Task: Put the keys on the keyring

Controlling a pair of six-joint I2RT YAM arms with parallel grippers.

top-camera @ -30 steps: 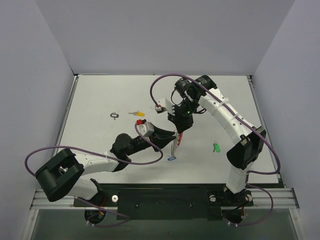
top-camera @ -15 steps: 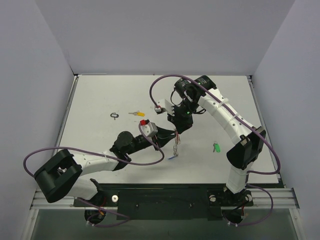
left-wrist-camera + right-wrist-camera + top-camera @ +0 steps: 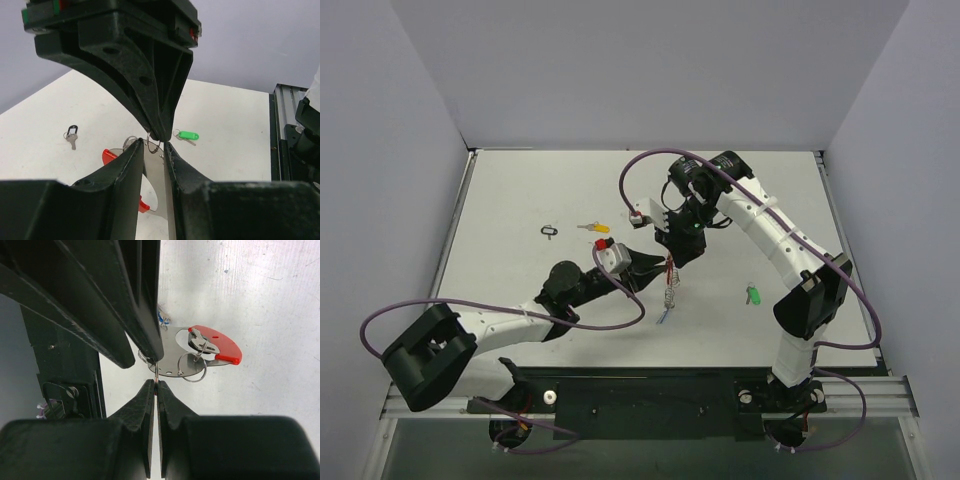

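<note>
The left claw (image 3: pixel 154 147) is part open around a thin wire loop at the keyring's flat silver plate, with neither finger pressing on the plate's faces. The right claw (image 3: pixel 156 382) is coming down from above and meeting the left claw tip to tip. Its fingers are pressing together on a thin wire loop of the keyring at the plate's edge. The curved red piece (image 3: pixel 222 347) is sticking out just past both sets of fingertips, and small silver rings are hanging from the plate beside it.

In the top view, the rest of the keyring is dangling below the two claws. A blue key (image 3: pixel 663 318) is sitting at its lower end, and whether it is touching the table (image 3: pixel 520 200) cannot be told. A green key (image 3: pixel 188 135) is lying on the table well apart from the claws, beyond the left claw's tips. A black-headed key (image 3: pixel 71 136) is lying farther out on the other side. A yellow key (image 3: pixel 592 227) and a small black loop (image 3: pixel 550 232) are resting well off to the left claw's left.
</note>
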